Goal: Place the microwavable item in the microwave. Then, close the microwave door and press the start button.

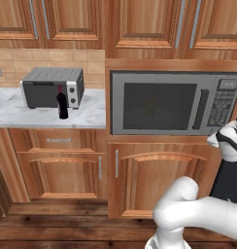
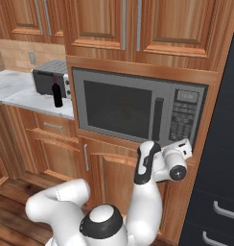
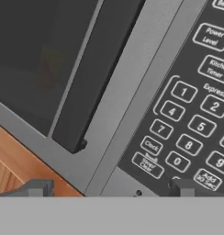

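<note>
Gripper [image 3: 111,189] wide open, empty, near keypad [image 3: 192,114]. Microwave door [image 1: 159,104] shut. Wine bottle [image 1: 62,103] fronts toaster oven [image 1: 52,87] on counter [image 1: 23,114].

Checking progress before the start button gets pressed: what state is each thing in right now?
microwave door: shut, flush with the frame.
yellow mug: inside the microwave, dimly visible through the dark window.
gripper: empty, jaws wide open, facing the lower keypad.
wine bottle: upright on the counter.
toaster oven: door shut.
</note>
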